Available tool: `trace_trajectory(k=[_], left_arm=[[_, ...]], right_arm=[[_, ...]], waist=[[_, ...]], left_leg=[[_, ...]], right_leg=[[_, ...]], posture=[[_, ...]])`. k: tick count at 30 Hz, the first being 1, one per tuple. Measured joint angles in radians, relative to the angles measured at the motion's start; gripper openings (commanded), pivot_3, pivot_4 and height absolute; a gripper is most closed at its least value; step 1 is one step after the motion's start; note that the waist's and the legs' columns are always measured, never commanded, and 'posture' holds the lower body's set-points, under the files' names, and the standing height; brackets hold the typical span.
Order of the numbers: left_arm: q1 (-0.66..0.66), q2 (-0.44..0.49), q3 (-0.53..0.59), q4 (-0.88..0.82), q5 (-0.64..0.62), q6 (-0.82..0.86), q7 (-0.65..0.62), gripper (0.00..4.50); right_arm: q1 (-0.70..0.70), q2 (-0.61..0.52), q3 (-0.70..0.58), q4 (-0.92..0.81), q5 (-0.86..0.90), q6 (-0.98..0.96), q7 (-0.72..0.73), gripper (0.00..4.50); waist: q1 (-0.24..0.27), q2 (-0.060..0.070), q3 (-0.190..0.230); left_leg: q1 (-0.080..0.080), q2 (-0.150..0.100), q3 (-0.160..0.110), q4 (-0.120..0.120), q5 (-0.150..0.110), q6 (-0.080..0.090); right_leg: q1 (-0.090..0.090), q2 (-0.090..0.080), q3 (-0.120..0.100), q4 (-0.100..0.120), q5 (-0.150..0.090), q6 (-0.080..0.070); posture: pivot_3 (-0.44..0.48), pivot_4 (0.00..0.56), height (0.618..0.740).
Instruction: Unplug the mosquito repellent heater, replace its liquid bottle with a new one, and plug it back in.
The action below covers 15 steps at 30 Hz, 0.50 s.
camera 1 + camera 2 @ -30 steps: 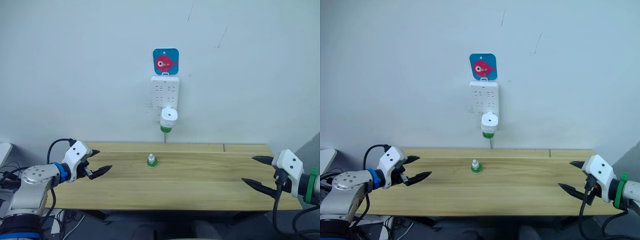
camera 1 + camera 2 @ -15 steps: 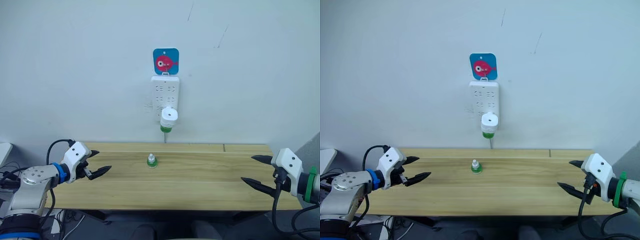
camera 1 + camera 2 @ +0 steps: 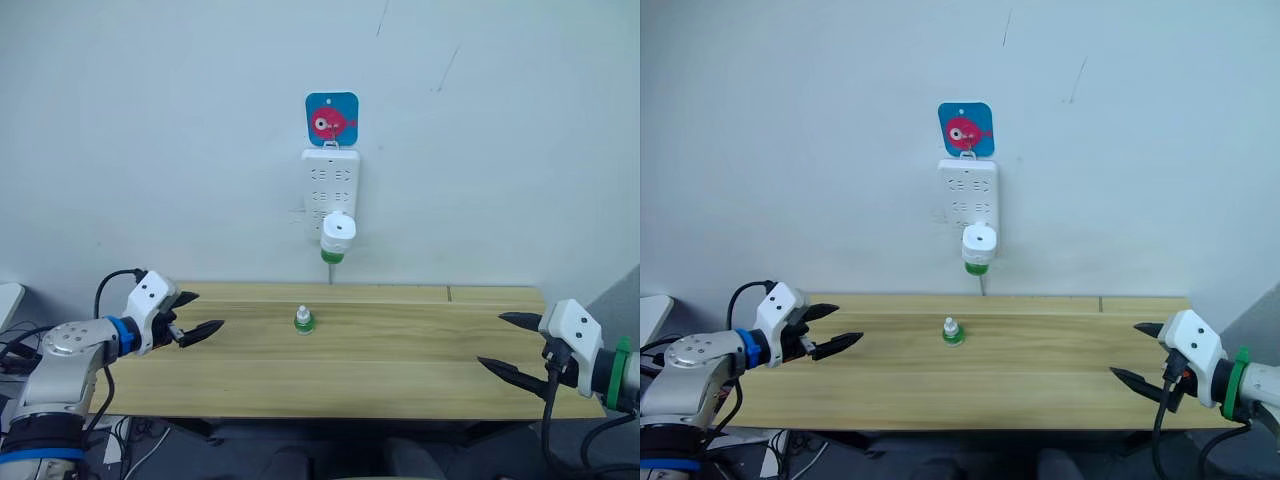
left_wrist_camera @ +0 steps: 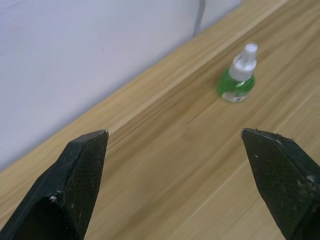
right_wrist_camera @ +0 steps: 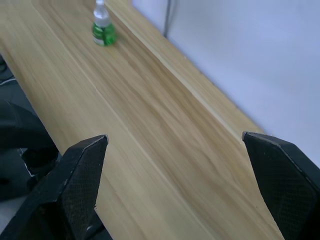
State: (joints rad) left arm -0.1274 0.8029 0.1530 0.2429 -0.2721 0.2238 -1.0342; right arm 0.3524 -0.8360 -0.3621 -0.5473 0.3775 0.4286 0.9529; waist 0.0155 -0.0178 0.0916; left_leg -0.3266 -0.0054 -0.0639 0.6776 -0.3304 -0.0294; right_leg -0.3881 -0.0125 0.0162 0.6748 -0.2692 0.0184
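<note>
Little has moved since the earlier frame: both claws are held released, left gripper (image 3: 199,315) at lower left, right gripper (image 3: 503,343) at lower right. Frame centre, the mosquito repellent heater (image 3: 337,236) is seen plugged into the power strip (image 3: 330,180), above the spare bottle (image 3: 303,320) on the table (image 3: 400,365).

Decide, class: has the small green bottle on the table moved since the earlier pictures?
No. The green bottle stands upright on the wooden table, below the heater on the power strip, just as before.
</note>
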Motion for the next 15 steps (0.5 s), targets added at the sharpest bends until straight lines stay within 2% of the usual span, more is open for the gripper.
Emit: trace_trajectory(k=[6, 15], left_arm=[[-0.094, -0.023, -0.072, -0.099, -0.018, 0.053, -0.047, 4.48], [-0.232, -0.094, -0.094, -0.120, -0.046, 0.117, -0.049, 4.48]], right_arm=[[-0.082, 0.020, 0.007, -0.222, 0.119, 0.118, -0.091, 4.50], [-0.198, 0.051, 0.033, -0.361, 0.262, 0.272, -0.259, 4.50]], waist=[[-0.018, 0.003, 0.019], [-0.046, -0.002, 0.049]], left_leg=[[-0.001, 0.000, -0.002, 0.000, 0.000, 0.000], [-0.003, 0.000, -0.004, 0.000, 0.000, 0.000]], right_leg=[[-0.001, 0.000, -0.001, -0.002, 0.000, 0.000], [-0.002, -0.001, -0.003, -0.007, 0.000, 0.001]], posture=[[-0.067, 0.111, 0.740], [-0.123, 0.150, 0.740]])
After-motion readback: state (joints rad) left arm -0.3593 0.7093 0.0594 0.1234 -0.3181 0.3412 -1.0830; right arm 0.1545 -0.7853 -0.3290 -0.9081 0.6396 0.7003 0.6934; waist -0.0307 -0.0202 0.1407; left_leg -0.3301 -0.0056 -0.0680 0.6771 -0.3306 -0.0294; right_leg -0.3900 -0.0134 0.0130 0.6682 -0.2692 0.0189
